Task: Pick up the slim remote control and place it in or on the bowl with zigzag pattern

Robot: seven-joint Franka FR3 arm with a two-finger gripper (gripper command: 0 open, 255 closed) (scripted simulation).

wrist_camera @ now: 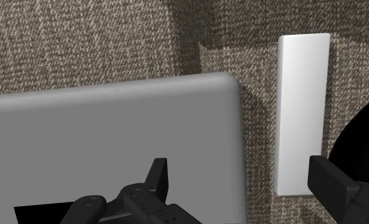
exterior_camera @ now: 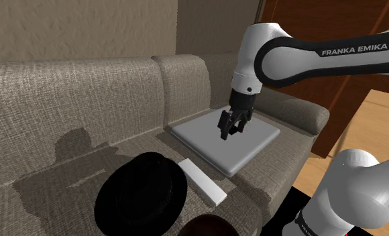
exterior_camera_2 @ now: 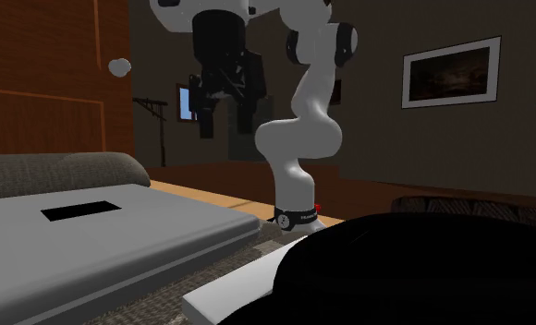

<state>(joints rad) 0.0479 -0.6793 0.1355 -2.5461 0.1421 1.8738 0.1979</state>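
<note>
My white arm [exterior_camera: 257, 50], dark at the joints, and my black gripper [exterior_camera: 228, 134].
I am built of rounded, glossy white shells with dark bands between them; one dark band carries FRANKA EMIKA in white capitals. My gripper is black all over, blocky, with two angular fingers [wrist_camera: 156, 178]. Low on my base sits a dark ring [exterior_camera_2: 294, 219] with small pale lettering and a red spot beside it.

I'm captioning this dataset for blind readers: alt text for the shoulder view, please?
The open gripper hangs above a grey slab on a sofa. A slim white remote lies between the slab and a black bowl, nearer the camera.
</note>
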